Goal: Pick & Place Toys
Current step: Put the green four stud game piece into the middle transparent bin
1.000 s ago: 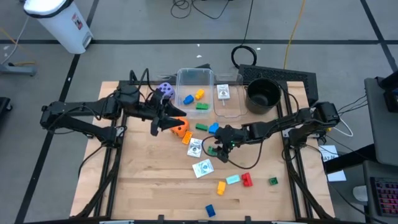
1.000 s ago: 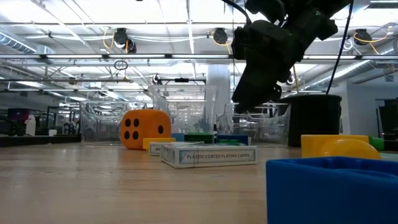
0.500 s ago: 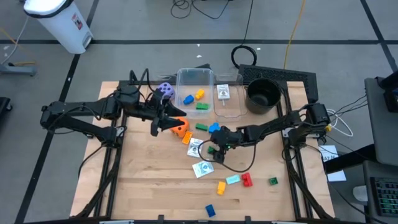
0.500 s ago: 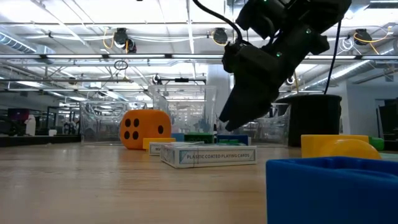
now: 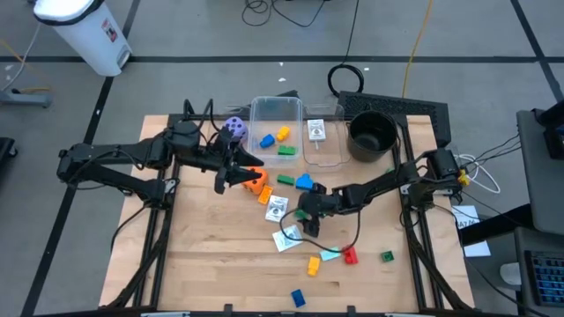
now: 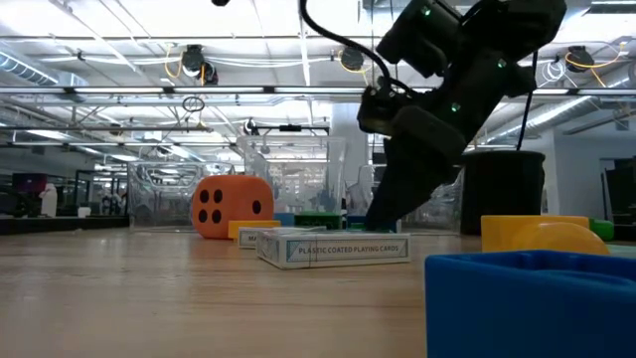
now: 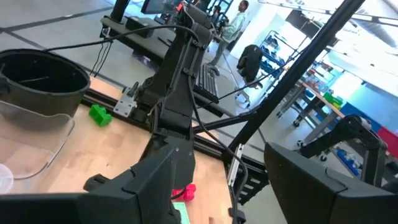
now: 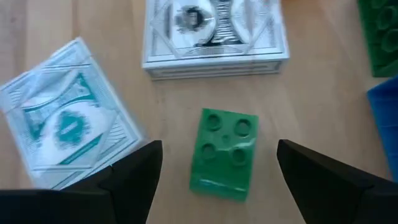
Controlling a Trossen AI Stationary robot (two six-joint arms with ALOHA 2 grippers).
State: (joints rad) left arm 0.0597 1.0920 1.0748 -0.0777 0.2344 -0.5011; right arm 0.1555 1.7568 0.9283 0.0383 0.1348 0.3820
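Note:
A small green block [image 8: 224,152] lies studs up on the wooden table [image 5: 211,255]. My right gripper [image 8: 219,149] slants down over it, open, one finger on each side and clear of it. Two white card packs [image 8: 214,31] [image 8: 62,118] lie flat just beyond the block. In the high view this gripper [image 5: 304,214] is at mid-table. My left gripper [image 5: 225,176] hangs level above the table beside the orange die [image 5: 256,180], open, with nothing between its fingers [image 7: 143,186].
Two clear tubs [image 5: 276,132] [image 5: 324,145] and a black pot [image 5: 372,132] stand at the far side, a purple die [image 5: 233,126] to their left. Loose blocks: blue [image 5: 304,182], green [image 5: 285,179], yellow [image 5: 313,264], teal [image 5: 330,255], red [image 5: 350,255], green [image 5: 386,256], blue [image 5: 298,298].
My right gripper has come down toward the table and a little toward its near left, to just above the green block beside the card packs. My left arm has kept still.

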